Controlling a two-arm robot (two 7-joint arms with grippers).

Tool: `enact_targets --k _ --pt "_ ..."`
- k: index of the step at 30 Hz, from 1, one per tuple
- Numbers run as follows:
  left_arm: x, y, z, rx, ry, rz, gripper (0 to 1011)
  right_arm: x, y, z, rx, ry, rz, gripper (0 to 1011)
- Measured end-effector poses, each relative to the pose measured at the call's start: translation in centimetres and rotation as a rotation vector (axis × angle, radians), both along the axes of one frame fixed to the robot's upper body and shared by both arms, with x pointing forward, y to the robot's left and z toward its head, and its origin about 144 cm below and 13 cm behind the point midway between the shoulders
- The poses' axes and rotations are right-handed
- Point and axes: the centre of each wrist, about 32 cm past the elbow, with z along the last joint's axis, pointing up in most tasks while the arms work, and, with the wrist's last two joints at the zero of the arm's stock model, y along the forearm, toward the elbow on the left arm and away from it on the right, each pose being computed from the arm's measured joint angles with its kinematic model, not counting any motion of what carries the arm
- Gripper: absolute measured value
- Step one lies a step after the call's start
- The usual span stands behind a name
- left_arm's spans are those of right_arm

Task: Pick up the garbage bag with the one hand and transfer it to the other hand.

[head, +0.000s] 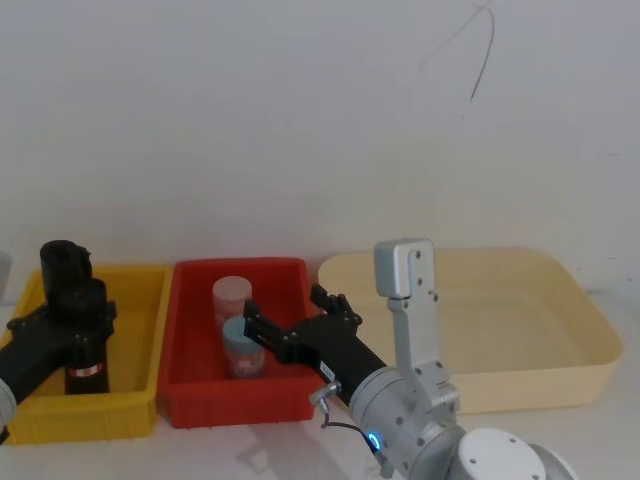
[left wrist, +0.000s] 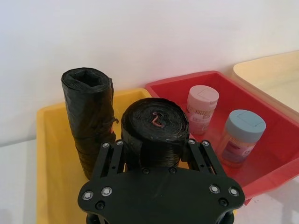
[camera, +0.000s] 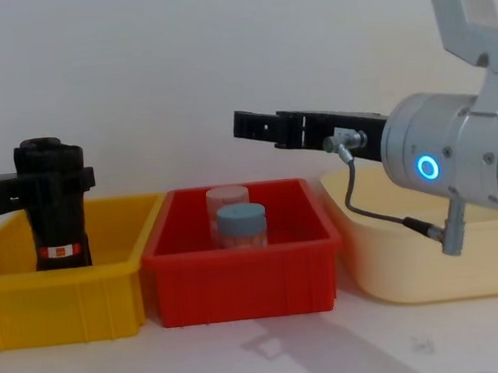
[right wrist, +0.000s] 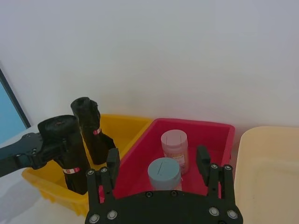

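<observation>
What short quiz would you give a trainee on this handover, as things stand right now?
1. True or false: the right claw is clamped on the garbage bag.
2. The blue-lidded jar stands in which container? A) yellow bin B) red bin C) cream tub
3. Fill in: the ring on the right arm glows ___.

Key
1. False: it hangs open above the red bin, while the left claw grips the garbage bag.
2. B
3. blue
</observation>
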Motion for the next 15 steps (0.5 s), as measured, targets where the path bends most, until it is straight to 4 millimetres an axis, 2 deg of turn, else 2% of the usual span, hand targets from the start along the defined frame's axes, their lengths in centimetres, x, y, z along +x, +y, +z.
enact_targets --k 7,15 --pt "0.13 -0.04 0.02 -0.001 0.001 -0.004 504 0.01 -0.07 -0.04 0.000 0.002 0.001 1001" --pt "0.22 -0.08 0.04 -0.001 0.001 -0.007 504 0.02 -0.11 -0.05 0.000 0.003 0.002 1001"
